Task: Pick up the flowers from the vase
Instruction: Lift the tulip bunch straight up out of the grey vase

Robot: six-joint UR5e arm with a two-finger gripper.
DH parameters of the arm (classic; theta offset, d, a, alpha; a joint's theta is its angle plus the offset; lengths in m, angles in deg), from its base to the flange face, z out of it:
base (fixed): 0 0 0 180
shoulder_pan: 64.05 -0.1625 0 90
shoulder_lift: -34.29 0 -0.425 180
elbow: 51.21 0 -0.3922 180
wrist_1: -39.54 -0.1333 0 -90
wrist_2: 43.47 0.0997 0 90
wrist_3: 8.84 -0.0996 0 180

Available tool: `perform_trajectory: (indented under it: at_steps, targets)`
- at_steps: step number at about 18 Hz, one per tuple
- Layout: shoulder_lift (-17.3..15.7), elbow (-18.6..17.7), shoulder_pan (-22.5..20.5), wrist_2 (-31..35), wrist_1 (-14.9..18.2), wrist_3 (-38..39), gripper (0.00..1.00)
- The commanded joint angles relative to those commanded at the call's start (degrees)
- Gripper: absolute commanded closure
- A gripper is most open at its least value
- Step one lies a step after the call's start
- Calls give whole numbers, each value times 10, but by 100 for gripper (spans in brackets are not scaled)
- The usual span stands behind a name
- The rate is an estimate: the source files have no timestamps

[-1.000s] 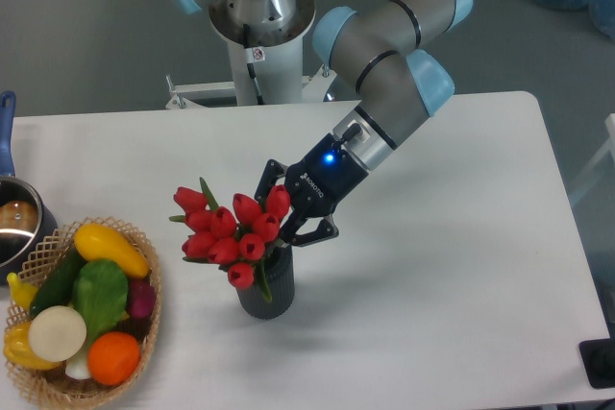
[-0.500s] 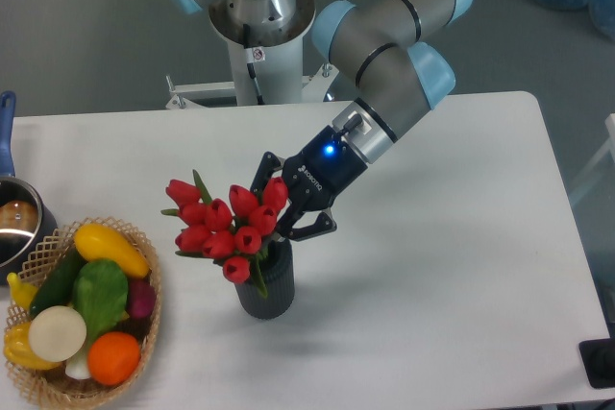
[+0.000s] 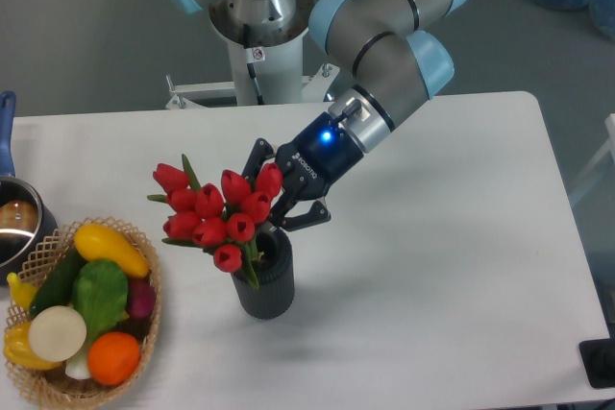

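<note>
Black fingers [image 3: 264,158] of the gripper [image 3: 272,189] are seen closed in on the flowers [image 3: 213,213], just behind the rear buds, where the stems are presumably pinched; the contact itself is hidden by the blooms, so the hold is judged, not seen. The bunch is tilted up and to the left, with its red heads above and beside the mouth of the vase [image 3: 265,284], while the lower stems are still inside the ribbed grey cylinder. A blue light is lit on the wrist, and the arm [image 3: 384,55] is stretched down from its base at the rear of the table [image 3: 461,237]. The lift appears begun but not finished. Several risks are judged from here: the stems could be dragged against the rim if the pull is slanted, and the light vase could be tipped or carried along; a loose pinch could let stems slide out of the tied bunch; a bud could be crushed between the pads. To the left, a basket [image 3: 43,386] of vegetables and a pot [image 3: 17,223] are set well apart from the work.
</note>
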Motion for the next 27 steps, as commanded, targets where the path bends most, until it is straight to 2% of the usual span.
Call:
perform_trajectory:
  at_steps: [8, 13, 19, 27]
  targets:
    - [-26, 9, -2, -17, 0, 41, 64]
    - [-40, 35, -2, -23, 1, 99, 64]
    - [-52, 41, -11, -33, 1, 104, 64]
    - [-68, 57, -26, -34, 1, 147, 64]
